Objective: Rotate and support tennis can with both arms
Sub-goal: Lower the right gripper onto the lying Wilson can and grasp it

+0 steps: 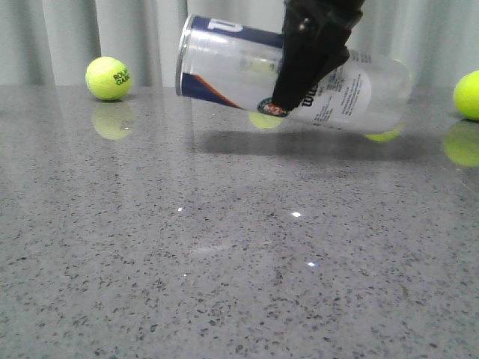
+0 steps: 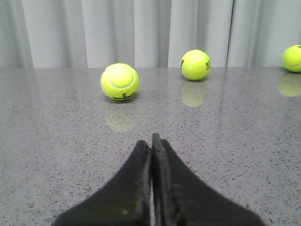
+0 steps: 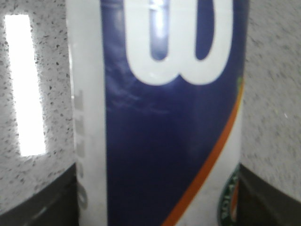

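Note:
The tennis can [image 1: 224, 67], clear plastic with a white-and-navy label and a silver rim at its left end, hangs nearly horizontal above the table at the back, its right end slightly lower. My right gripper [image 1: 288, 93] comes down from above and is shut on the can's middle. In the right wrist view the can's label [image 3: 164, 117] fills the frame, with black fingers [image 3: 37, 197] on both sides. My left gripper [image 2: 151, 141] is shut and empty, low over the table; it does not show in the front view.
Grey speckled table [image 1: 224, 262] with white curtains behind. Tennis balls lie at the back left [image 1: 108, 78] and right edge [image 1: 468, 95]; another [image 1: 385, 134] shows behind the can. The left wrist view shows three balls ahead [image 2: 120, 81], [image 2: 195, 64], [image 2: 292, 58].

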Tool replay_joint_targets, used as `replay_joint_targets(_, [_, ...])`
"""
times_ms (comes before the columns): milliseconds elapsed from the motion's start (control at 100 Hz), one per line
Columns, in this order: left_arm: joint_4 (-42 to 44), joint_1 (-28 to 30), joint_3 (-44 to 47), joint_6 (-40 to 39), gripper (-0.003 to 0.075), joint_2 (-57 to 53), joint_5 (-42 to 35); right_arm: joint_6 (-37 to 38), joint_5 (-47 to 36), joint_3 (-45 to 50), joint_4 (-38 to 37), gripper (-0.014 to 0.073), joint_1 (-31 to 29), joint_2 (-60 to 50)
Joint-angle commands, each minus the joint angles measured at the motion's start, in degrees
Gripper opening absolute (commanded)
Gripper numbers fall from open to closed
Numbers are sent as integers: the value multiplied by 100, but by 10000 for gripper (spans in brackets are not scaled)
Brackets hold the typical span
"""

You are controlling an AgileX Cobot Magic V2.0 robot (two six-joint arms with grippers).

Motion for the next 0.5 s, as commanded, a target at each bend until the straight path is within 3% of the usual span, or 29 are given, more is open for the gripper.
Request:
replay_joint_targets(0, [-5, -5, 255, -39, -19, -196, -449, -224, -341, -187, 76, 232, 32, -115])
replay_joint_targets(310, [-5, -5, 255, -39, -19, -196, -449, -224, -310, -195, 71, 260, 38, 167])
replay_joint_targets(410, [-5, -5, 255, -39, -19, -196, -449, -224, -259, -218, 71, 410, 38, 167])
replay_joint_targets(490, [-5, -5, 255, -39, -19, -196, -449, -224, -259, -218, 71, 582, 38, 167])
